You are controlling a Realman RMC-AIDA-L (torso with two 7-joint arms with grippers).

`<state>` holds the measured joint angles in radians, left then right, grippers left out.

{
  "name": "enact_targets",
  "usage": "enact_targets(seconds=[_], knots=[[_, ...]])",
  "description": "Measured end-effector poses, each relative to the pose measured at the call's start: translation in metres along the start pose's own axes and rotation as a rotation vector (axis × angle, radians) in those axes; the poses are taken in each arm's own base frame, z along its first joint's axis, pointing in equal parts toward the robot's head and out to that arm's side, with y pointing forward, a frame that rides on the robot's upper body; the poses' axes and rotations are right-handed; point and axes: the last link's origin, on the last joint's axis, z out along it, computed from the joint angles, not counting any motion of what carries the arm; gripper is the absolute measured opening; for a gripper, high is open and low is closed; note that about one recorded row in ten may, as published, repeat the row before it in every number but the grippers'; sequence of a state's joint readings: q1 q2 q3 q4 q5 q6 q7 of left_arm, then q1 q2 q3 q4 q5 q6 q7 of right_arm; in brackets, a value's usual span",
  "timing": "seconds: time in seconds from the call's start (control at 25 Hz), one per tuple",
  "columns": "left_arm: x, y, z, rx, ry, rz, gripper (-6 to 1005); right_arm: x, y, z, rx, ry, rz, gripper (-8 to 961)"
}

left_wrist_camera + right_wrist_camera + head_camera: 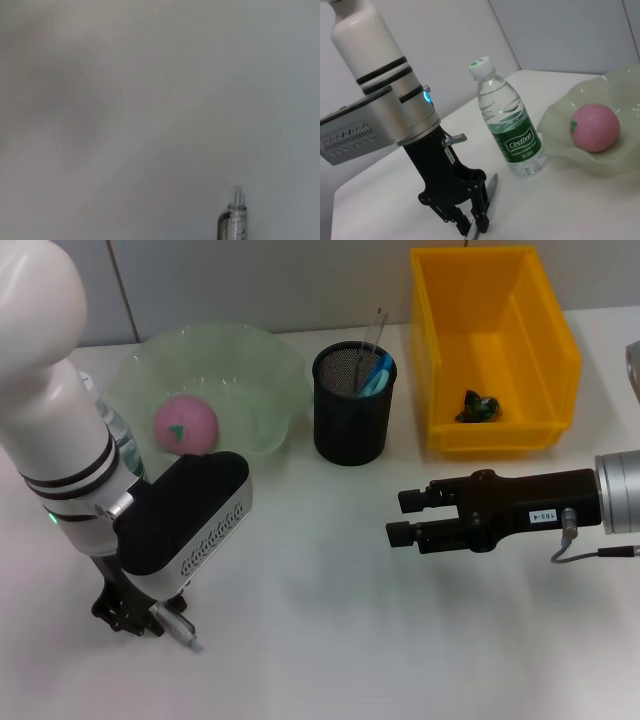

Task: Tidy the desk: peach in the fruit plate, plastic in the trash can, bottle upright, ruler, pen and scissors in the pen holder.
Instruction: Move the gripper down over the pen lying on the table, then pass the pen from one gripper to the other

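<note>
My left gripper [150, 623] is low over the table at the front left, shut on a clear grey pen [178, 628]. The right wrist view shows it [471, 226] with the pen [490, 189] between its fingers. The pen's clicker end shows in the left wrist view [237, 215]. My right gripper [405, 517] is open and empty above the table's middle right. The pink peach [185, 425] lies in the green fruit plate [270, 360]. The water bottle [507, 120] stands upright beside the plate. The black mesh pen holder [350, 410] holds a ruler and blue scissors. Dark plastic [478, 407] lies in the yellow bin [550, 330].
The bottle [128, 450] is mostly hidden behind my left arm in the head view. The yellow bin stands at the back right, the pen holder to its left. White table surface lies between the two grippers.
</note>
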<state>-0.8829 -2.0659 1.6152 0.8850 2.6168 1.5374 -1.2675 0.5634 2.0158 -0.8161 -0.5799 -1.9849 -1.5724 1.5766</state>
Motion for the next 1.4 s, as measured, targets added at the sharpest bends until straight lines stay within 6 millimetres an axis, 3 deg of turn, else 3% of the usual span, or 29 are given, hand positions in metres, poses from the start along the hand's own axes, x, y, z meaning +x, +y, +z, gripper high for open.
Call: enact_targets(seconds=[0.52,0.76,0.96,1.4], knots=[[-0.001,-0.001,-0.002,0.013,0.015,0.005,211,0.0,0.0,-0.001,0.003,-0.003,0.0,650],[-0.013,-0.003,-0.019,0.097,0.117,-0.112,181,-0.001,-0.001,-0.003,0.007,-0.008,-0.004,646],[-0.026,0.005,-0.036,0.244,0.384,-0.311,181,-0.003,-0.002,-0.007,0.016,-0.032,0.007,643],[-0.033,0.026,-0.034,0.423,0.799,-0.649,181,-0.004,-0.005,-0.014,0.039,-0.06,0.011,636]])
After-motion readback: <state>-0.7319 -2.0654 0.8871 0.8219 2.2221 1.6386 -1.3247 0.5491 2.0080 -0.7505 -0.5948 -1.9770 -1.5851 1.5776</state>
